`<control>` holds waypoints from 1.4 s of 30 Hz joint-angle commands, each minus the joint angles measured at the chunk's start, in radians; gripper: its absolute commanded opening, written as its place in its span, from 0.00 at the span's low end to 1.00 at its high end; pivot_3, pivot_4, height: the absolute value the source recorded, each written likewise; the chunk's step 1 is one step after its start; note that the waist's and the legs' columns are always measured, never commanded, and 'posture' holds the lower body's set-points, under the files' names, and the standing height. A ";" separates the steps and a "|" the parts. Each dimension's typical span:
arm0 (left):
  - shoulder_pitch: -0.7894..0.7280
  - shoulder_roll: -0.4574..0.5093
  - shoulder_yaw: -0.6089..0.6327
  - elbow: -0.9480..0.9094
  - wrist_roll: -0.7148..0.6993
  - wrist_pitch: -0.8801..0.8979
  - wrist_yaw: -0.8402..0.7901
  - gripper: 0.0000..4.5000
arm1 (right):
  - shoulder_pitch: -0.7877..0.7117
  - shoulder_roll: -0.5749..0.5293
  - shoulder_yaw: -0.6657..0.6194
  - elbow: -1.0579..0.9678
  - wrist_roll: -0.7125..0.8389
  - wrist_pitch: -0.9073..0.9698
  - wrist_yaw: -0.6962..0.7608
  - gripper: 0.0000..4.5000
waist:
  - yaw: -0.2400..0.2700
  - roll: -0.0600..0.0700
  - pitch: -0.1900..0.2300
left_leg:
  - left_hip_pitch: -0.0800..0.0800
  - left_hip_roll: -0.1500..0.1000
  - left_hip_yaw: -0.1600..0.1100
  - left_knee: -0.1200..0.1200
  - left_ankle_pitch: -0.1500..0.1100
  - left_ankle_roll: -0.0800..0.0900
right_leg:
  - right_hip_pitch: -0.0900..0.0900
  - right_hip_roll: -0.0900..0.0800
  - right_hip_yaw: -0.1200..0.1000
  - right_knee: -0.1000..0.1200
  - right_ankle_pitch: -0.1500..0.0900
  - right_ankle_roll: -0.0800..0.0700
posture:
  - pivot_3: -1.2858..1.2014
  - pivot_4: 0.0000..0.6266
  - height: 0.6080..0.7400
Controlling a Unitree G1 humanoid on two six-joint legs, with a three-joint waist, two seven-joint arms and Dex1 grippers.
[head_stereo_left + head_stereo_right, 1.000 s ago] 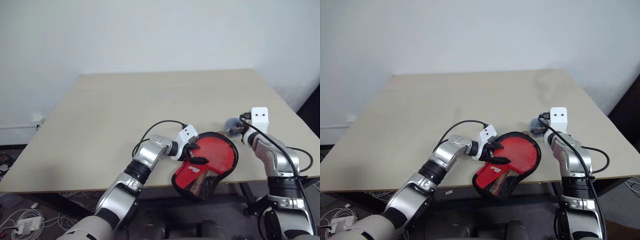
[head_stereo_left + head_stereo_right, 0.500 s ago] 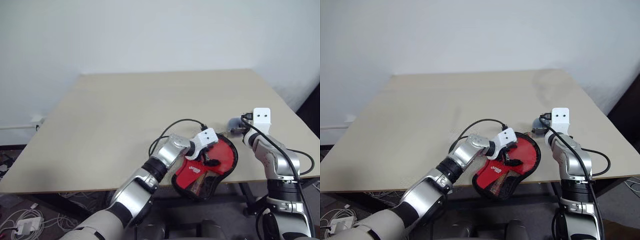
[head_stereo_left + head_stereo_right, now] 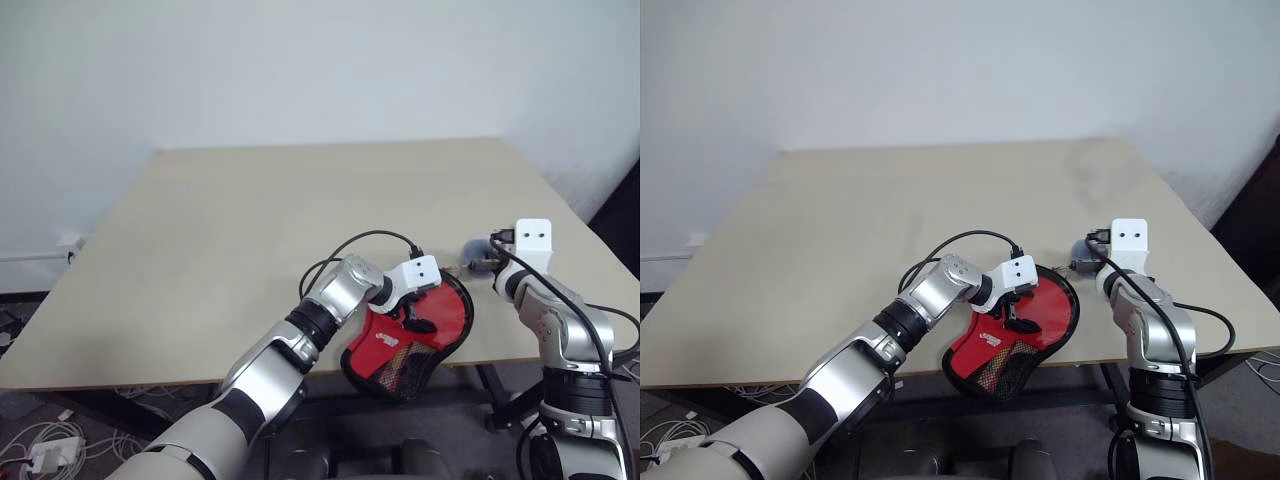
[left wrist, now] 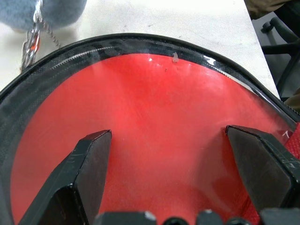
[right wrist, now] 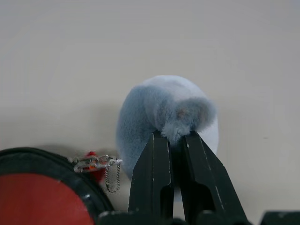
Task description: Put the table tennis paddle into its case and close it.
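Case (image 3: 415,335) lies at the near table (image 3: 250,230) edge, handle end hanging over it, red side up, black edging all round. Paddle is judged to be inside already, though it cannot be told apart from the red fabric.

Left gripper (image 4: 168,154) is held over the round red part, fingers (image 4: 86,164) spread wide, nothing gripped.

Right gripper (image 5: 174,136) is pinched shut on a tuft of the grey-blue charm (image 5: 161,115), which sits on the table just beside the case's far rim and is joined to it by a short chain (image 5: 96,164).

Handling, as judged: the pouch is soft and light and will slide and buckle when pulled; the charm is best taken as the zip pull while the stiff round part is pressed flat
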 commanded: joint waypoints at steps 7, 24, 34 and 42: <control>0.048 0.045 -0.027 0.072 0.053 0.070 -0.003 0.92 | 0.045 -0.002 -0.107 -0.207 -0.016 0.112 -0.091 0.01 | 0.005 0.000 0.000 | 0.000 0.000 0.000 0.000 0.000 0.000 | 0.000 0.000 0.000 0.000 0.000 0.000 | 0.52 0.00 1.00; 0.056 0.032 -0.014 0.083 0.054 0.071 -0.002 0.92 | 0.442 -0.296 -0.187 -0.640 0.238 0.449 0.312 0.01 | 0.007 -0.004 0.002 | 0.002 0.003 -0.002 -0.001 -0.003 0.003 | 0.011 -0.001 -0.008 -0.013 0.000 0.003 | 0.52 0.00 1.00; 0.068 0.029 -0.012 0.075 0.054 0.075 -0.001 0.92 | 0.655 -0.420 -0.196 -0.727 0.261 0.332 0.438 0.01 | 0.007 -0.005 0.002 | 0.002 0.004 -0.002 -0.001 -0.004 0.002 | 0.011 -0.001 -0.008 -0.014 -0.001 0.005 | 0.52 0.00 1.00; 0.067 0.028 -0.012 0.076 0.055 0.074 -0.001 0.92 | 0.860 -0.478 -0.252 -0.807 0.285 0.150 0.608 0.01 | 0.014 -0.006 0.002 | 0.002 0.004 -0.002 -0.001 -0.005 0.003 | 0.011 -0.001 -0.008 -0.014 -0.002 0.006 | 0.52 0.00 1.00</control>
